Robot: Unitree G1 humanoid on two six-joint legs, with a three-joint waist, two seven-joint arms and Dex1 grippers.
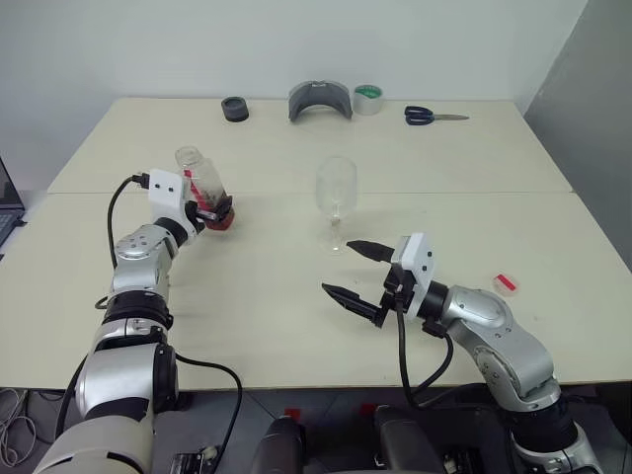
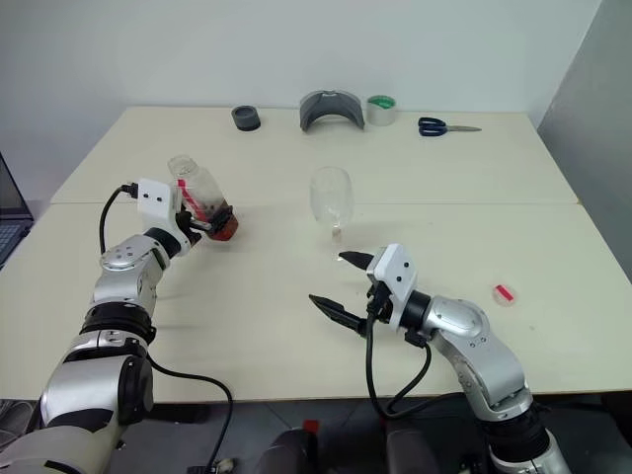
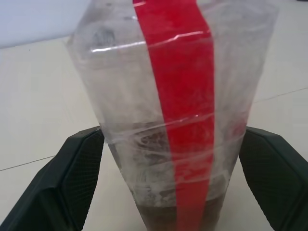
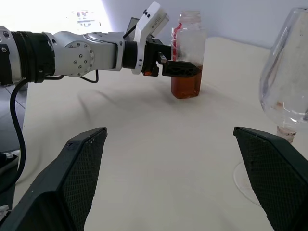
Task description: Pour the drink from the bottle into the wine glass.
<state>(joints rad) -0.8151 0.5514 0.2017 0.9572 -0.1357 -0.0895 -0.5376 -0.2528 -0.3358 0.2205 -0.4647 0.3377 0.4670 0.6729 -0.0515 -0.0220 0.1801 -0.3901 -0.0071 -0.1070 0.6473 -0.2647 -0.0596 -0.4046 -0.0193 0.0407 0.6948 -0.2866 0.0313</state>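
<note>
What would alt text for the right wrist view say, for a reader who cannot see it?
The left gripper closes around an uncapped clear bottle standing on a pale table, reddish-brown drink filling its lower part. A wine glass stands apart from it, and the right gripper is wide open in the foreground.

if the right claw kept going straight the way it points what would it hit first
Probably nothing at first: the right claw points across bare table toward the bottle in the left claw. The wine glass sits off to one side, though depth is unclear.
</note>
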